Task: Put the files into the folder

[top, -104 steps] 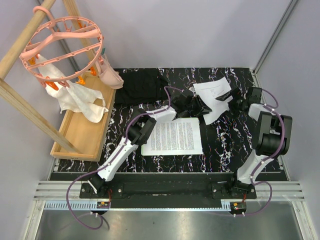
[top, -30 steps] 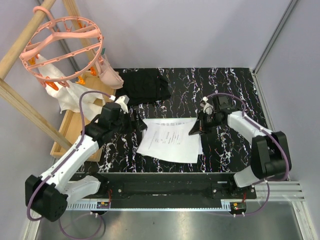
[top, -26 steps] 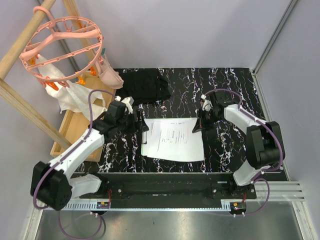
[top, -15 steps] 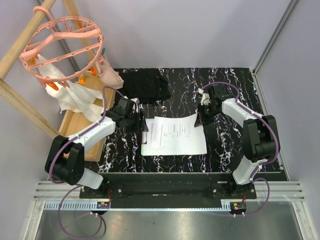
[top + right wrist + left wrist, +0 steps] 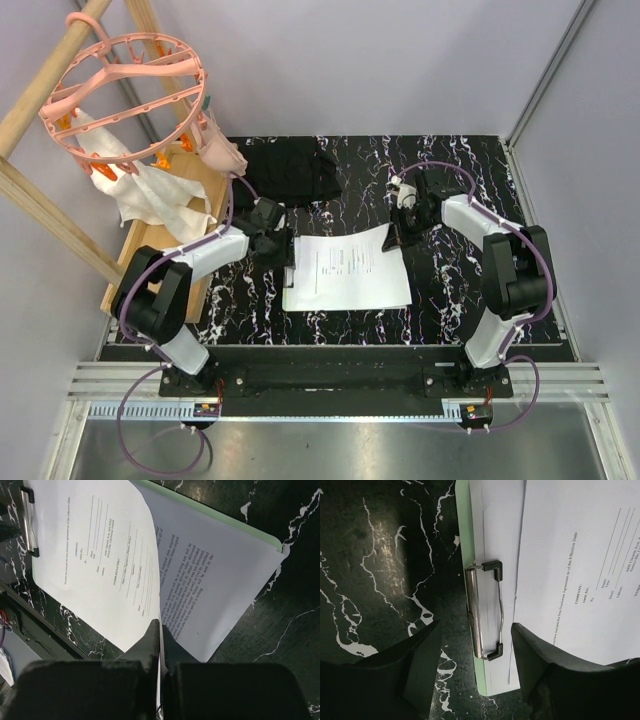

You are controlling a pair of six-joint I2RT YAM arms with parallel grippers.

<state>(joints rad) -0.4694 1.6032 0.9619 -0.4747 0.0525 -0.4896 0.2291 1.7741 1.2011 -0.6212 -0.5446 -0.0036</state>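
Note:
The folder point(image 5: 462, 530) is a light-green board lying flat on the marbled table, with white files point(image 5: 350, 272) stacked on it. Its metal clip point(image 5: 475, 615) rests on the lower sheets, while the top sheet point(image 5: 580, 565) lies short of it. My left gripper point(image 5: 476, 667) is open over the clip's near end, one finger on each side, touching nothing. My right gripper point(image 5: 160, 630) is shut on the far edge of the top sheet point(image 5: 95, 555), lifting it off the densely printed sheet point(image 5: 220, 580) beneath. In the top view the left gripper point(image 5: 280, 247) and right gripper point(image 5: 397, 234) stand at opposite short ends of the folder.
A black fabric piece point(image 5: 290, 170) lies behind the folder. A wooden tray point(image 5: 165, 255) with a white cloth point(image 5: 150, 195) stands at the left under a pink round hanger point(image 5: 125, 95) on a wooden frame. The table's metal rail point(image 5: 330, 385) runs along the front.
My left gripper has swung in to the clip and its jaws have widened. My right gripper has moved left and towards the front with the top sheet, which now lies squarer on the folder.

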